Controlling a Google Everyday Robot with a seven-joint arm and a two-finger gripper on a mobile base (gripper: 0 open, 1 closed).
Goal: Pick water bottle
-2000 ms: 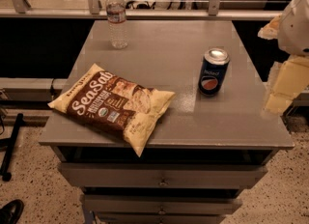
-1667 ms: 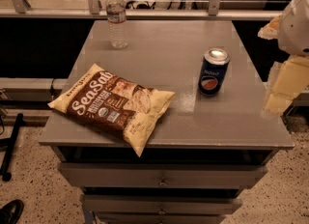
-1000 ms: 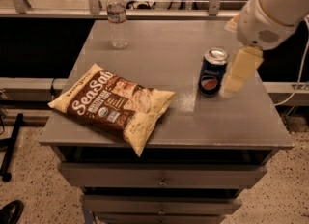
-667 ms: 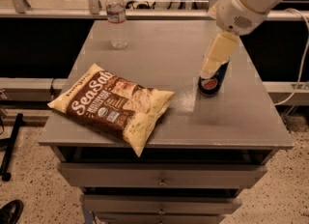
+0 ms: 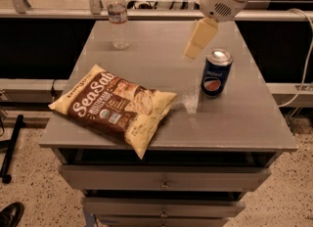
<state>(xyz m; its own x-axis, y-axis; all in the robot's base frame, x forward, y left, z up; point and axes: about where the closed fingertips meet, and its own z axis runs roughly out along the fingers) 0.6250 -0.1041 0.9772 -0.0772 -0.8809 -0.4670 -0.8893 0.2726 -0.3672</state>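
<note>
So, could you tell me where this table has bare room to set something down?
Bare table: the back middle between the water bottle and the pincer, and the front right corner by the can. The chip bag crowds the front left; the pincer hangs over the table just left of the can.
</note>
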